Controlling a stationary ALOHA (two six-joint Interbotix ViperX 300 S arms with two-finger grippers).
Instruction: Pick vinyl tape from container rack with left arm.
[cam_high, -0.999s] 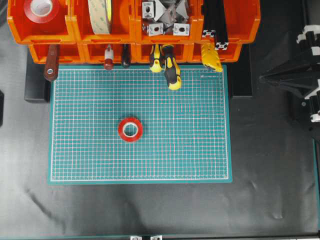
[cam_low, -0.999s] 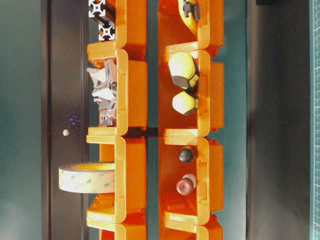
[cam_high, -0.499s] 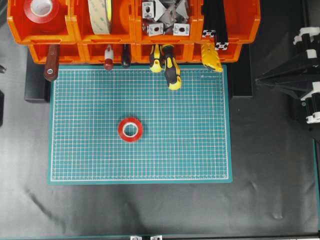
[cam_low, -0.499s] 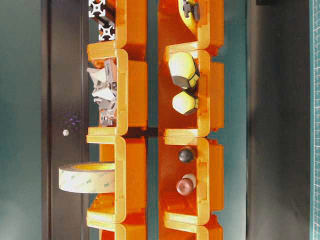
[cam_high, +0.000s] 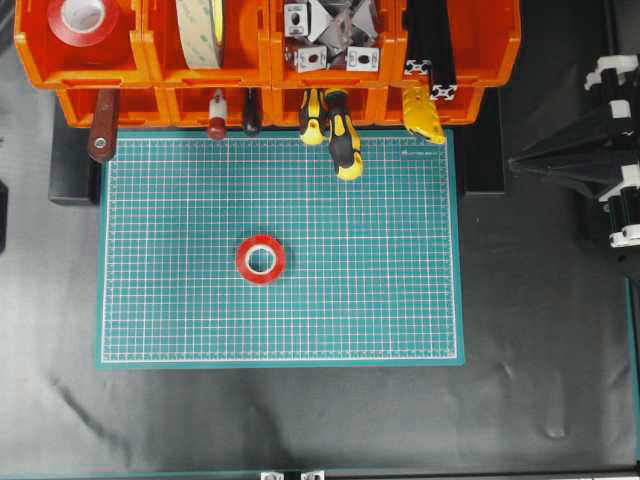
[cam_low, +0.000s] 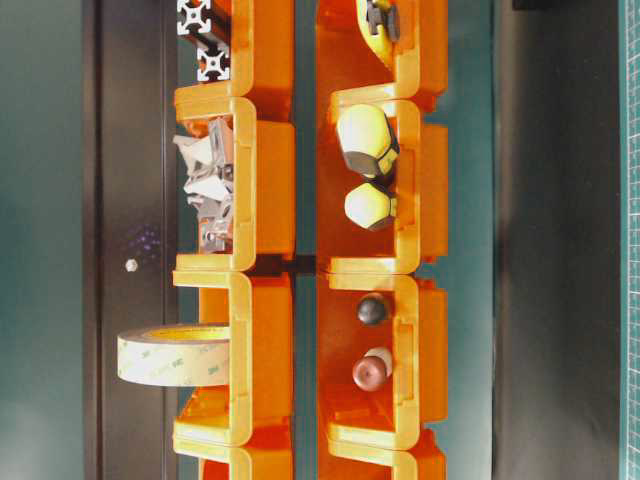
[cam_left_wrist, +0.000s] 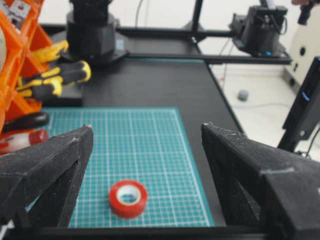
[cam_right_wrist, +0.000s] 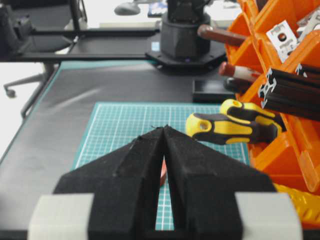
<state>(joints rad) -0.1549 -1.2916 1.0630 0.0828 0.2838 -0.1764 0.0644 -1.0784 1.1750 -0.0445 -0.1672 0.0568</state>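
A red vinyl tape roll (cam_high: 261, 259) with a white core lies flat on the green cutting mat (cam_high: 380, 300). It also shows in the left wrist view (cam_left_wrist: 128, 198). A second red roll (cam_high: 82, 18) sits in the top left bin of the orange container rack (cam_high: 262, 62). My left gripper (cam_left_wrist: 146, 127) is open and empty, above and short of the roll on the mat. It is outside the overhead view. My right gripper (cam_high: 515, 158) is shut and empty at the right, off the mat, pointing left; it also shows in its own wrist view (cam_right_wrist: 164, 128).
A cream-beige tape roll (cam_high: 203, 28) stands in the neighbouring bin, also seen from table level (cam_low: 172, 355). Metal brackets (cam_high: 330, 35) and black extrusions (cam_high: 430, 45) fill other bins. Yellow-black screwdriver handles (cam_high: 343, 135) and other tool handles (cam_high: 101, 128) overhang the mat's far edge.
My right gripper has drifted slightly left at the right edge. The red roll on the mat and the rack's contents have not moved.
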